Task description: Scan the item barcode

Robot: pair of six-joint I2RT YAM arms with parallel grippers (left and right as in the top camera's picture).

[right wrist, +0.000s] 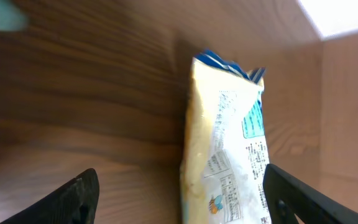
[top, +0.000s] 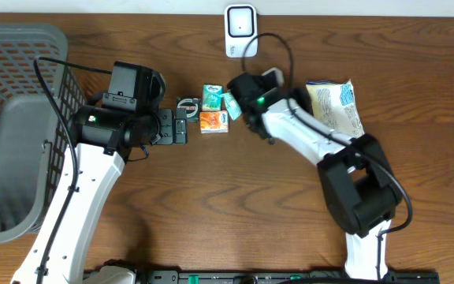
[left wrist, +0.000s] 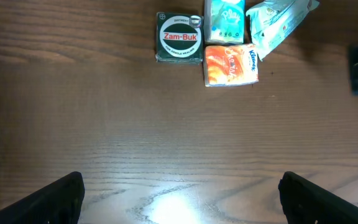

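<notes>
Nothing is at the scanner [top: 240,30], so the scan looks not yet done. The snack packet [right wrist: 229,143], likely the item, lies flat on the table [top: 211,205]. The right gripper [right wrist: 180,199] has its jaws apart, empty; the left gripper [left wrist: 179,196] is wide apart, empty. The basket [top: 22,55] walls off the left and the near wood is open. The Zam-Buk tin [left wrist: 179,37] and Kleenex pack [left wrist: 230,64] crowd the centre.

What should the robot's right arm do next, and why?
Probably reach the right gripper toward the yellow bag. Its jaws stand open and empty, and the bag lies framed between them in the wrist view, alone and apart from the orange pack.
</notes>
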